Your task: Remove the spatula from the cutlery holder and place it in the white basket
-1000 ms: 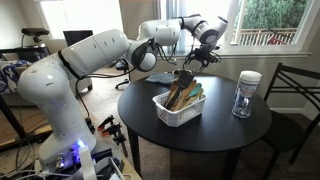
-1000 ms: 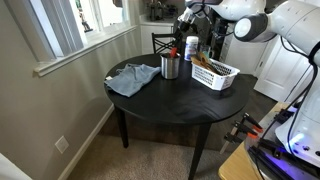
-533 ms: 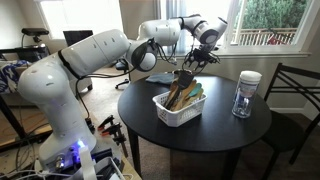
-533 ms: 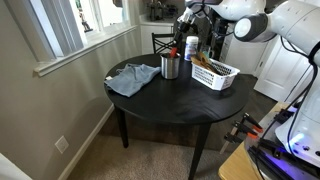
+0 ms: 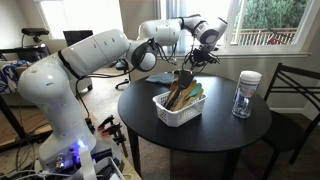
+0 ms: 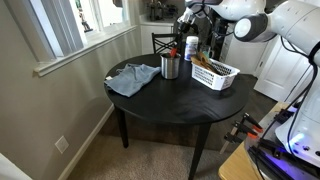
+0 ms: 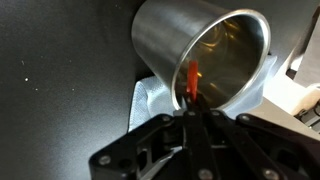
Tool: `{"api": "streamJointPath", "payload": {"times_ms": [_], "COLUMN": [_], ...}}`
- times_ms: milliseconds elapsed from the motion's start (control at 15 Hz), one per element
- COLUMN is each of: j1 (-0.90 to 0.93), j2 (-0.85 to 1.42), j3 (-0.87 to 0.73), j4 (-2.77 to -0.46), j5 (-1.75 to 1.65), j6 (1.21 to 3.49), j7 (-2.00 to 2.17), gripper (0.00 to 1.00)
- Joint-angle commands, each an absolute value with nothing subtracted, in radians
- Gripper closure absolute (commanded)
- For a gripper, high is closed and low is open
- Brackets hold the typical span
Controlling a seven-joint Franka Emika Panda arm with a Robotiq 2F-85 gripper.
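Observation:
The cutlery holder [image 7: 200, 55] is a shiny metal cup, seen from above in the wrist view and standing near the table's rim [image 6: 170, 67] in an exterior view. A thin red spatula [image 7: 192, 80] handle rises out of it. My gripper [image 7: 193, 116] hangs right over the cup, its fingers pressed together on that handle. In one exterior view the gripper [image 6: 181, 40] [image 5: 203, 57] sits just above the cup. The white basket [image 5: 177, 108] [image 6: 216, 74] stands beside it, holding wooden utensils.
A blue-grey cloth [image 6: 133, 78] lies beside the cup. A clear jar with a white lid [image 5: 245, 93] stands on the round black table [image 5: 215, 135]. A chair [image 5: 295, 95] sits close to the table, and a window wall is behind.
The jaws have closed from wide open onto the red spatula handle. The arm itself has hardly moved.

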State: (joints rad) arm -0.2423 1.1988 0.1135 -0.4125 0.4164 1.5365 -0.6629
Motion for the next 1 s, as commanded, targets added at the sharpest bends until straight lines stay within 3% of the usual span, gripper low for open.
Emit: {"api": "streamJointPath", "payload": {"times_ms": [0,933], "j1": [-0.242,-0.233], "j2": [1.165,1.026], "j3": [0.109,0.105], "j4": [-0.448,-0.418], "j5": [0.407,0.405], "j6": [1.511,1.347], "j7": [-0.643,-0.631], "gripper": [0.95,0.94]}}
